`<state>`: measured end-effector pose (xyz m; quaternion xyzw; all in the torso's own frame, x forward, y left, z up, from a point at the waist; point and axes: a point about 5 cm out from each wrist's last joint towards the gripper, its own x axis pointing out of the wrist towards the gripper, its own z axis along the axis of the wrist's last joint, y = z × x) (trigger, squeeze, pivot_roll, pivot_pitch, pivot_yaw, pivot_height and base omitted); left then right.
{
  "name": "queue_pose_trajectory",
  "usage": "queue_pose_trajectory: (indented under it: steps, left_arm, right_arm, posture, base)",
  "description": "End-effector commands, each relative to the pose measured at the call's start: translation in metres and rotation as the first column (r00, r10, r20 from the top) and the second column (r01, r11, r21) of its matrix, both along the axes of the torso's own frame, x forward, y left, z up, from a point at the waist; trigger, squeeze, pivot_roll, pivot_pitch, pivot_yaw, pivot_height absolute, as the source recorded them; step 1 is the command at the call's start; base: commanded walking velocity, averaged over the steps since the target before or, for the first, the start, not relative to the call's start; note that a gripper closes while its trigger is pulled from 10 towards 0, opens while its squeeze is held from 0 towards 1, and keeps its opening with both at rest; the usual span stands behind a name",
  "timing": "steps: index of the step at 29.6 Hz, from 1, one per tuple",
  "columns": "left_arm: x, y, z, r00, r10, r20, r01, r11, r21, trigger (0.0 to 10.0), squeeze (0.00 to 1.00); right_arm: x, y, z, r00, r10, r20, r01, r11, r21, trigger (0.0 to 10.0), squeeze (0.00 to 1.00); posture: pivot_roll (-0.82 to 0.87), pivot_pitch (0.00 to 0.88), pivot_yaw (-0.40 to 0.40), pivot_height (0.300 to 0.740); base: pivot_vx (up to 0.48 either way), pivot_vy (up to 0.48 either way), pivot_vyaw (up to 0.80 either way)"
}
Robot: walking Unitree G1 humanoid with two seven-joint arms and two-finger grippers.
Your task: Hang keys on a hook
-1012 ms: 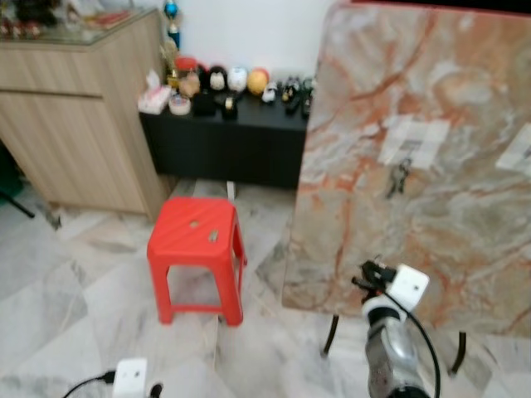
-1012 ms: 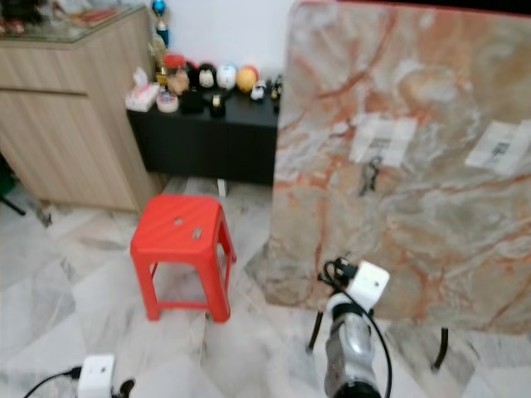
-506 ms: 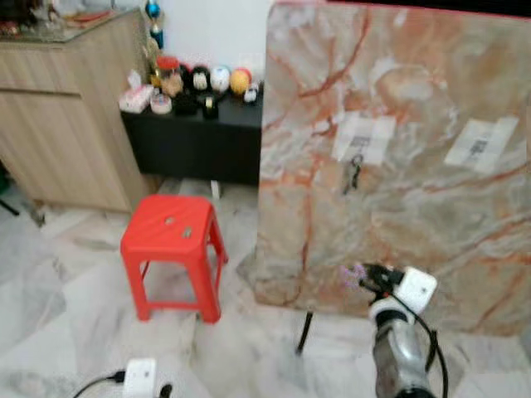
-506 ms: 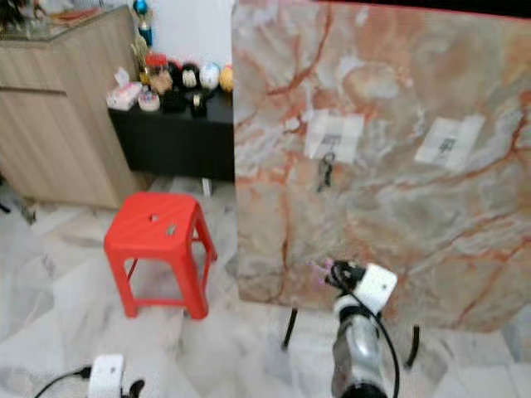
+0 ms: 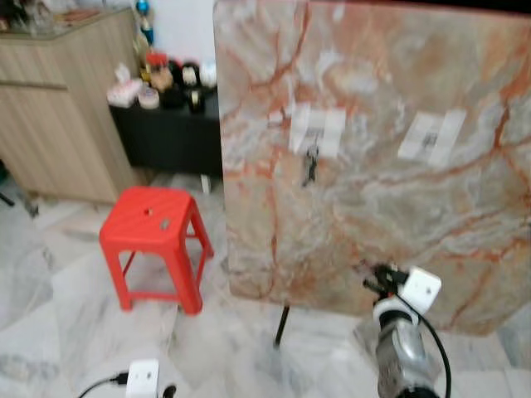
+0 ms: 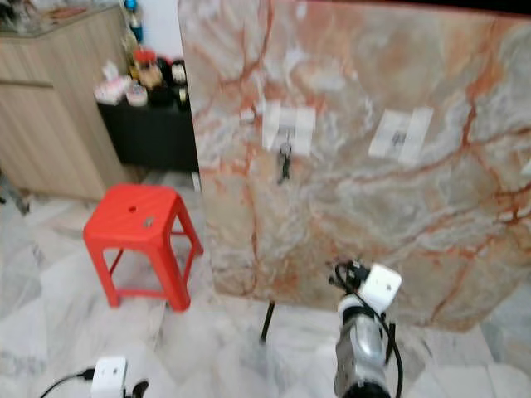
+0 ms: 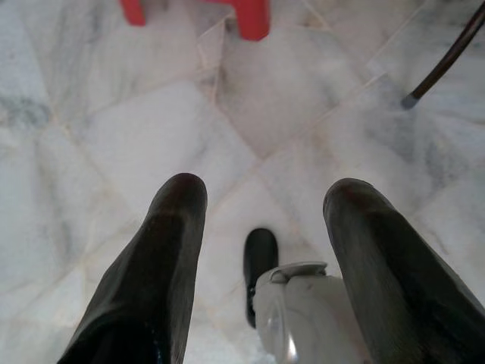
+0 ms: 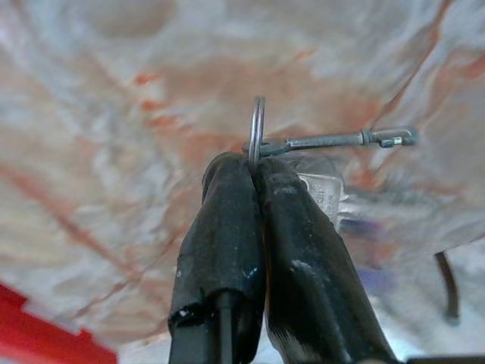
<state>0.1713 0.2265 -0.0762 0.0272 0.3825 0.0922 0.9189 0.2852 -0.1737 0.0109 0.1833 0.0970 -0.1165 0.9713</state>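
My right gripper (image 8: pixel 254 171) is shut on a metal key ring (image 8: pixel 258 129), and its keys (image 8: pixel 327 196) hang beside the fingers. In the eye views that gripper (image 5: pixel 369 272) is raised in front of the lower part of an upright marble board (image 5: pixel 373 207). Two white hook pads are stuck to the board. On the left pad (image 5: pixel 315 133) a dark set of keys (image 5: pixel 309 166) hangs. The right pad (image 5: pixel 430 135) has nothing hanging from it. My left gripper (image 7: pixel 261 201) hangs low over the floor, open and holding nothing.
A red plastic stool (image 5: pixel 153 224) stands on the marble floor left of the board. Behind it are a wooden cabinet (image 5: pixel 58 108) and a low black shelf (image 5: pixel 166 137) with small trinkets. A thin black leg (image 5: pixel 282 325) props the board.
The camera has swung to the right, so the board and stool sit further left in the picture. My right gripper stays raised before the board, still shut on the key ring.
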Motion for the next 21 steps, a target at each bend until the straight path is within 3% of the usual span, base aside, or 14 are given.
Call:
queue_pose_trajectory:
  steps: [1, 14, 21]
  left_arm:
    - [-0.0045, 0.0061, -0.0014, 0.999, 0.023, -0.023, -0.023, 1.0, -0.003, 10.0, 0.0]
    - [-0.0039, 0.0065, -0.0013, 0.999, 0.025, -0.024, -0.025, 1.0, -0.015, 10.0, 0.0]
    - [-0.0052, 0.0055, -0.0021, 0.999, 0.029, -0.027, -0.03, 0.999, -0.019, 10.0, 0.0]
  right_arm:
    - [0.0051, 0.0043, 0.0053, 1.0, 0.01, 0.02, -0.01, 1.0, 0.003, 10.0, 0.0]
    - [0.0065, 0.0063, 0.0064, 1.0, 0.018, 0.024, -0.018, 1.0, 0.004, 10.0, 0.0]
    - [0.007, 0.0079, 0.0064, 0.999, 0.026, 0.022, -0.026, 1.0, 0.007, 10.0, 0.0]
  posture:
    - [0.06, 0.0, -0.068, 0.74]
    - [0.05, 0.0, -0.065, 0.74]
    - [0.06, 0.0, -0.068, 0.74]
  base:
    - [0.0, 0.0, 0.0]
    - [0.0, 0.0, 0.0]
    - [0.252, 0.0, 0.0]
